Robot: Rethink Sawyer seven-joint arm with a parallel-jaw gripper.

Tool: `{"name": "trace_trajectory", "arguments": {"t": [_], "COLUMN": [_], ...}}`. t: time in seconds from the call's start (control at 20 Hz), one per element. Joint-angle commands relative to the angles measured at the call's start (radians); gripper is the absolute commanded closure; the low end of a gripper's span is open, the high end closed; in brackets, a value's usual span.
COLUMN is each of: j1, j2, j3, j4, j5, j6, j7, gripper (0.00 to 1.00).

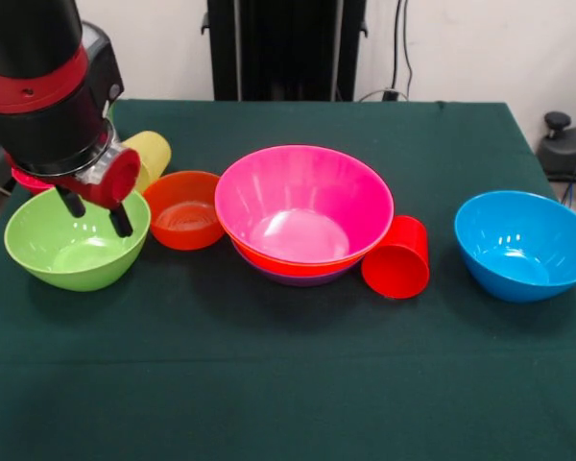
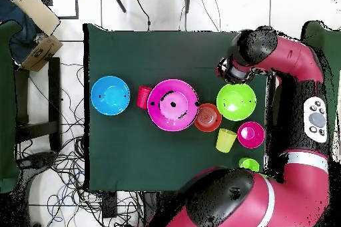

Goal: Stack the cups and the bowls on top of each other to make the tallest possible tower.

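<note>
My gripper (image 1: 97, 211) is open and empty, with its fingertips well above the front edge of the lime-green bowl (image 1: 75, 245) at the left. That bowl stands alone (image 2: 236, 101). The tower (image 1: 304, 213) in the middle is a pink bowl nested in an orange one and a purple one. A small red-orange bowl (image 1: 184, 209) stands between the two. A pale yellow cup (image 1: 152, 154) lies behind it. A red cup (image 1: 398, 257) lies on its side against the tower. The blue bowl (image 1: 525, 245) stands at the right. The overhead view shows the magenta bowl (image 2: 251, 134) and green cup (image 2: 249, 164).
The dark green table (image 1: 288, 384) ends close behind the bowls at the robot's side. In the overhead view the arm's wrist (image 2: 250, 54) covers the gripper. A cardboard box (image 2: 36, 11) and cables lie on the floor beyond the table.
</note>
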Motion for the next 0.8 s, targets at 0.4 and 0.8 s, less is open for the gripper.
{"name": "trace_trajectory", "arguments": {"t": [0.4, 0.8], "j1": [-0.007, 0.021], "j2": [-0.021, -0.045], "j3": [0.069, 0.051], "j4": [0.195, 0.216], "j5": [-0.062, -0.051], "j6": [-0.216, -0.223], "j7": [-0.232, -0.159], "gripper": [0.00, 0.00]}}
